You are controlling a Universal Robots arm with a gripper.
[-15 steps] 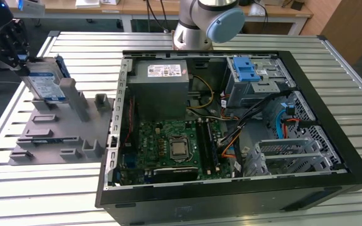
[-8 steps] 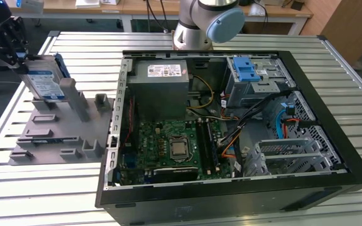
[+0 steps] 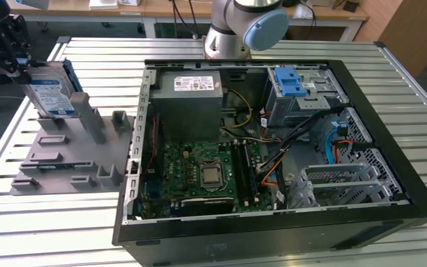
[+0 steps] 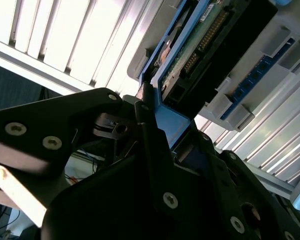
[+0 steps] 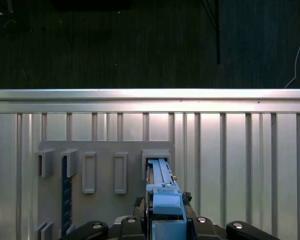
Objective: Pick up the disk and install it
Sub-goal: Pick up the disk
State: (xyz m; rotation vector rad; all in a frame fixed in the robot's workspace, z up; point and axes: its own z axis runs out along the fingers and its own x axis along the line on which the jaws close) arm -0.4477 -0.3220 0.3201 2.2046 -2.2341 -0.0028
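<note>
One disk (image 3: 53, 92), one computer case (image 3: 273, 236)

The exterior view looks down from high at the near side of the table (image 3: 50, 233), facing the far side where the arm base (image 3: 239, 28) stands. It sits far enough back to take in the whole open case (image 3: 273, 236) in the middle and the grey fixture (image 3: 65, 161) at the exterior view's left. The first wrist view looks straight down along the gripper (image 5: 162, 226) onto the fixture, the slats (image 5: 240, 150) and the dark floor (image 5: 140, 40) past the table edge. The second wrist view sits very close beside the fingers (image 4: 150, 145), looking obliquely along them at the disk (image 4: 210, 45). All three views share disk, fixture and slats.
</note>
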